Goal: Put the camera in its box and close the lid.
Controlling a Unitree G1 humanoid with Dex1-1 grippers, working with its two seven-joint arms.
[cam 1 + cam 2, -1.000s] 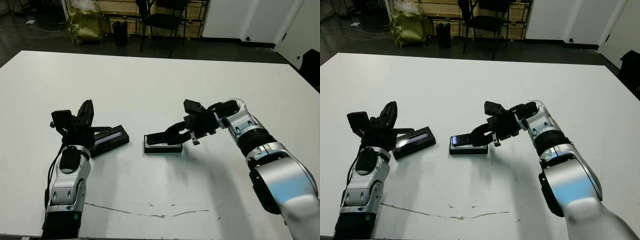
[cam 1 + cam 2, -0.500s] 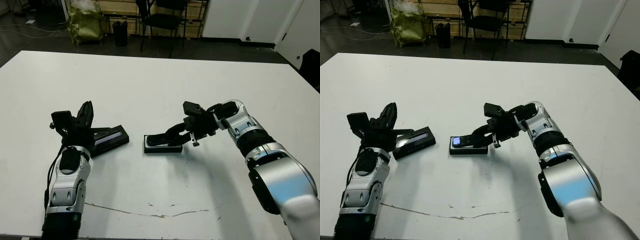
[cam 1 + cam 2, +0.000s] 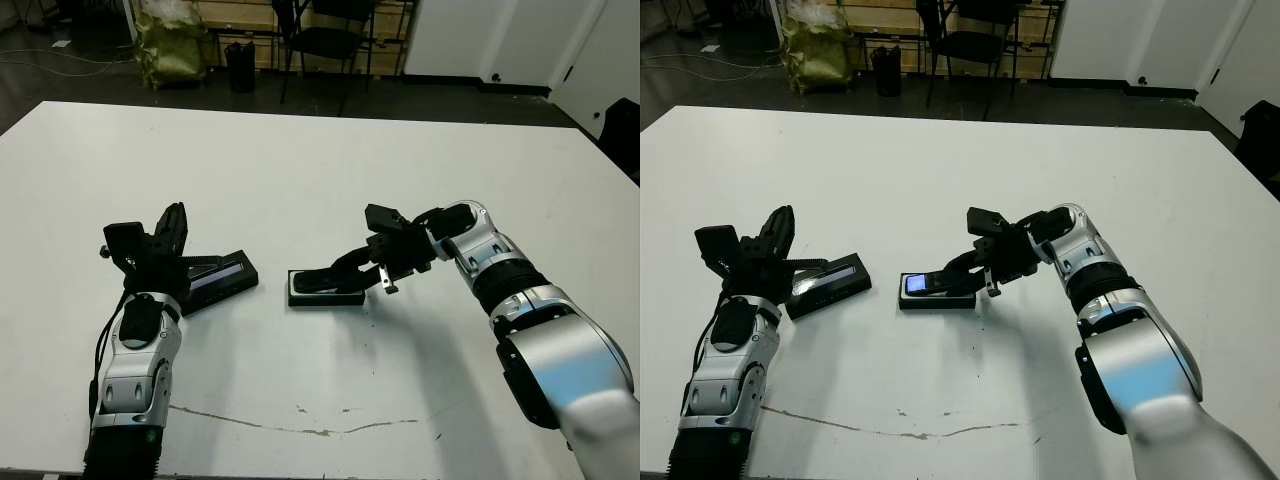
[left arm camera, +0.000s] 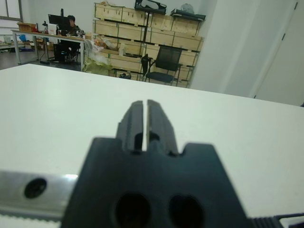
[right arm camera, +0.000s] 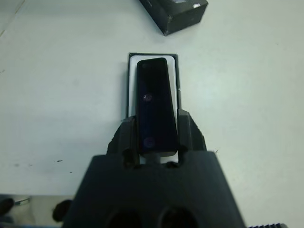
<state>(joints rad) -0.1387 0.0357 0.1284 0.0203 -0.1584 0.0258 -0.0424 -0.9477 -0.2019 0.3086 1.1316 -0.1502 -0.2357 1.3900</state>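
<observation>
Camera (image 5: 156, 104) sits gripped in the right pincer (image 5: 156, 130), right over the box (image 3: 327, 291) near the middle of the white desk (image 3: 320, 170). To the left, the lid (image 3: 222, 279) lies flat beside the left pincer (image 4: 144, 121), whose fingers are pressed together and hold nothing. A thin crack (image 3: 300, 422) runs along the near part. Far off stand a black chair (image 3: 335, 35), wooden crates (image 4: 142, 33) and a green bag (image 3: 172, 45).
</observation>
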